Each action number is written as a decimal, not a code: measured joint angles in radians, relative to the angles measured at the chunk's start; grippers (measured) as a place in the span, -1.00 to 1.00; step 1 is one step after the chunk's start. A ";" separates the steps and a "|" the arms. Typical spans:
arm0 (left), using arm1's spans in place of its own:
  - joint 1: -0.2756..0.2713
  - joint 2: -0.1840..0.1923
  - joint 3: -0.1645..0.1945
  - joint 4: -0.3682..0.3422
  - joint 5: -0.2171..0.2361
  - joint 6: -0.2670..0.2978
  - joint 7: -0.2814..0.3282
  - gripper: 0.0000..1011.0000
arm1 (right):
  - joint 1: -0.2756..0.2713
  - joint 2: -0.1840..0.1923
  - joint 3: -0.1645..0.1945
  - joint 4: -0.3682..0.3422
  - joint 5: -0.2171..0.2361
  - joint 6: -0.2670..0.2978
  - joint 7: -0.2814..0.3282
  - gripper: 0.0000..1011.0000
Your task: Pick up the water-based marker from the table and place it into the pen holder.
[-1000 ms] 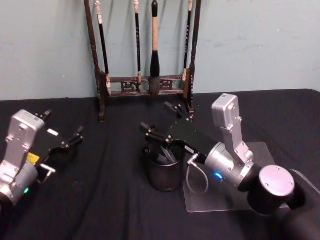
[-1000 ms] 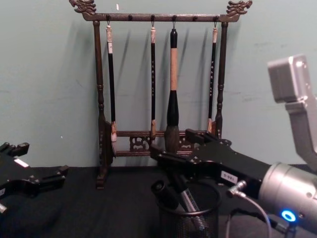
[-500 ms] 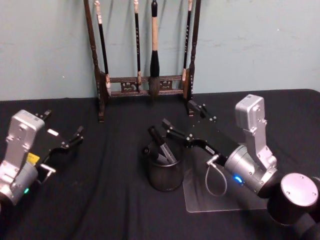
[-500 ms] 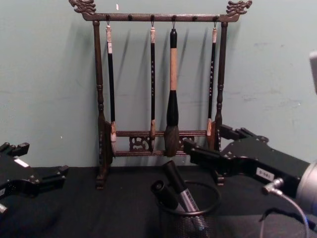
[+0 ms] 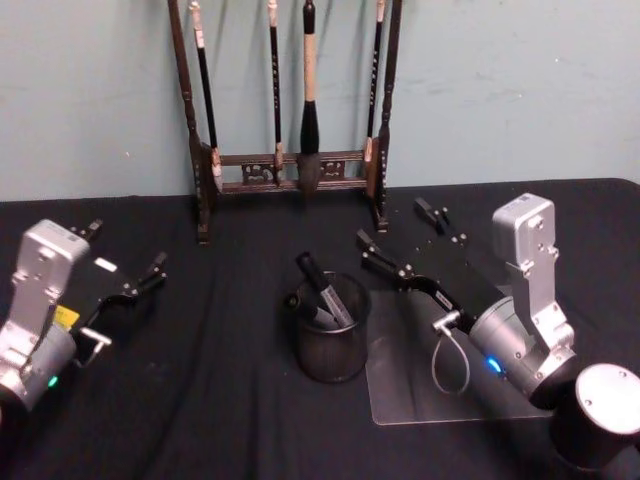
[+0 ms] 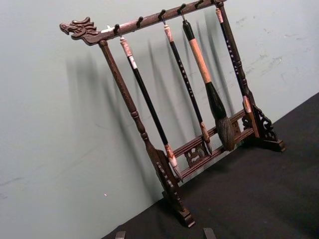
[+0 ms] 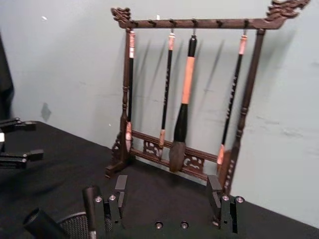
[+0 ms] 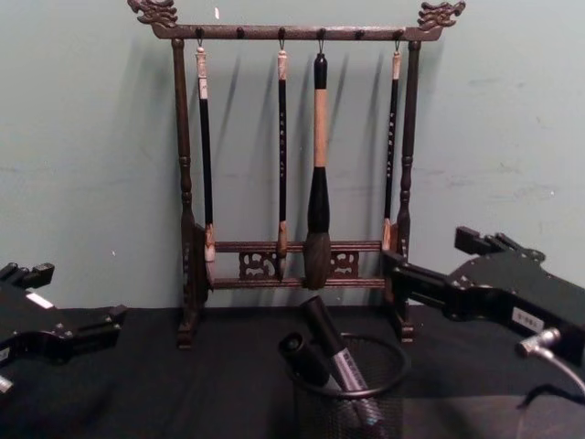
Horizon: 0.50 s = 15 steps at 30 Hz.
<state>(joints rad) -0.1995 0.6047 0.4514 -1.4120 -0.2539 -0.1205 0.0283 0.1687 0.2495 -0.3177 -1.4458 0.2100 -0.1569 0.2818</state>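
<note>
The black mesh pen holder (image 5: 330, 345) (image 8: 350, 402) (image 7: 75, 226) stands mid-table on the black cloth. Inside it leans the water-based marker (image 5: 326, 294) (image 8: 331, 351), grey-bodied with a black cap, beside a second dark pen (image 8: 300, 355). My right gripper (image 5: 395, 228) (image 8: 428, 254) (image 7: 167, 191) hovers to the right of the holder, open, with nothing between its fingers. My left gripper (image 5: 128, 248) (image 8: 64, 294) rests open and empty at the far left of the table (image 5: 210, 400).
A tall dark wooden brush rack (image 5: 290, 170) (image 8: 302, 265) (image 6: 199, 149) (image 7: 184, 159) with several hanging brushes stands against the back wall. A clear flat plate (image 5: 440, 405) lies on the cloth to the right of the holder, under my right arm.
My right gripper has drawn back from above the pen holder toward the right, open and empty. The marker stays leaning in the holder. The left arm has not moved.
</note>
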 joint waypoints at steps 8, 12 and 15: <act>0.000 0.000 0.000 0.000 0.000 0.000 0.000 1.00 | -0.047 -0.010 0.036 -0.017 -0.017 0.029 -0.031 0.98; 0.000 0.000 0.000 0.000 0.000 0.000 0.000 1.00 | -0.069 -0.015 0.051 -0.021 -0.023 0.046 -0.042 0.98; 0.000 0.000 0.000 0.000 0.000 0.000 0.000 1.00 | -0.085 -0.018 0.062 -0.025 -0.027 0.057 -0.049 0.98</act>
<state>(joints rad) -0.1995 0.6047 0.4514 -1.4120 -0.2539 -0.1206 0.0283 0.0837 0.2312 -0.2556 -1.4711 0.1833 -0.1002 0.2328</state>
